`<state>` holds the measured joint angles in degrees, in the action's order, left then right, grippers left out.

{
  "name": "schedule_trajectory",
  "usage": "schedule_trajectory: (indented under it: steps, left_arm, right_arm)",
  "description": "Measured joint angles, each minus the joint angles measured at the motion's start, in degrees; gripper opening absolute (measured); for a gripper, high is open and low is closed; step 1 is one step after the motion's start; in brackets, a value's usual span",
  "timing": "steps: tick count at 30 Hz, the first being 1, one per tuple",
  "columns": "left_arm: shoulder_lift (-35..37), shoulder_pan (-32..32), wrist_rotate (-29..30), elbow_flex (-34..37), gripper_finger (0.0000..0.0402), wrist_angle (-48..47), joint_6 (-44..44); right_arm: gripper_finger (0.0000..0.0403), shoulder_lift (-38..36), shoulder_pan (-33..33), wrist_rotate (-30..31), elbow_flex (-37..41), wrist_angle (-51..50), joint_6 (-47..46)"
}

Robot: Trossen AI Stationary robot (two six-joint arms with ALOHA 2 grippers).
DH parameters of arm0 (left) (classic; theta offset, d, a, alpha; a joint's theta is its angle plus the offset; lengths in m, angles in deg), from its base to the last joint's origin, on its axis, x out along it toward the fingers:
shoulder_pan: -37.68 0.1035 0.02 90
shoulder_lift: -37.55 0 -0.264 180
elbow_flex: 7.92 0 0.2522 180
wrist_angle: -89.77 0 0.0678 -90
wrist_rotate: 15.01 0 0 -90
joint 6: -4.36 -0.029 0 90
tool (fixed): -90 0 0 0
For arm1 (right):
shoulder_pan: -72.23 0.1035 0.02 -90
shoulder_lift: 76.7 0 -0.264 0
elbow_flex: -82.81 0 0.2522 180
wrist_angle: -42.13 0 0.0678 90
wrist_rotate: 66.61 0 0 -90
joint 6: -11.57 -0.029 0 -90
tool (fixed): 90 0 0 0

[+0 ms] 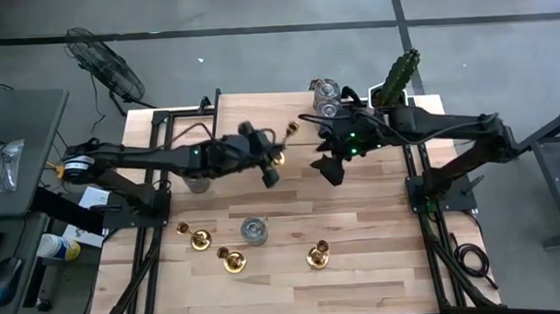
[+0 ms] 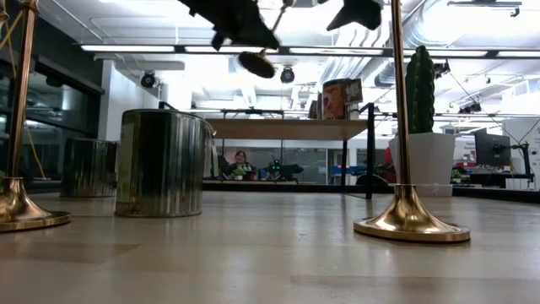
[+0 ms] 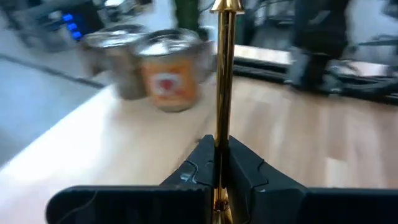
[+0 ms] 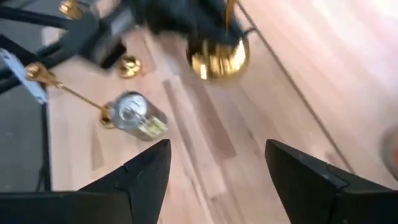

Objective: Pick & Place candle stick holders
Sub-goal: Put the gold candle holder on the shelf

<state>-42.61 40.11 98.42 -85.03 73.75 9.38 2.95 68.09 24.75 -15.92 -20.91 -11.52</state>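
My left gripper (image 1: pixel 277 153) is shut on a gold candle stick holder (image 1: pixel 287 141) held above the middle of the table; its round base (image 2: pixel 256 63) shows at the top of the low view. My right gripper (image 1: pixel 326 164) is open and empty just to the right of it, fingers spread in the right wrist view (image 4: pixel 217 163). Three other gold holders (image 1: pixel 200 240), (image 1: pixel 233 261), (image 1: pixel 317 257) stand on their bases on the near half of the table. My left gripper pinches the holder's thin stem (image 3: pixel 222 140) between its two fingers, which lie across the stem. The holder is lifted clear of the table and tilted, its round base (image 4: pixel 217 56) lower than its small cup top (image 1: pixel 292 130).
A silver-topped tin can (image 1: pixel 253 231) stands among the near holders, another (image 1: pixel 197 183) under the left arm. Cans (image 1: pixel 327 98) and a potted cactus (image 1: pixel 399 78) stand at the far edge. Bare wood (image 1: pixel 382 229) lies on the right.
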Motion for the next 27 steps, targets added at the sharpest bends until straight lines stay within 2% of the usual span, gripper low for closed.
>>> schedule_trajectory:
  steps: [8, 13, 18, 27]
  left_arm:
    - [4.99, 8.99, 1.38, 0.01, 0.0008, -0.94, -0.09]
    - [6.19, 13.96, -1.92, 0.01, 0.0008, -1.24, -0.29]
    - [6.38, 17.86, -6.64, 0.01, 0.0008, -1.30, -1.78]
    - [6.44, 24.86, -11.90, 0.46, 0.0008, -0.34, -1.73]
  right_arm:
    - [0.0252, -2.65, 0.00, 6.28, 1.89, -1.90, -0.74]
    - [0.0252, -6.16, 0.04, 6.20, 9.69, 5.32, -1.32]
    - [0.0252, -12.67, 0.02, 6.22, 18.46, 15.10, -4.02]
    - [0.0252, -24.28, 0.07, 9.33, 31.08, 23.91, -11.02]
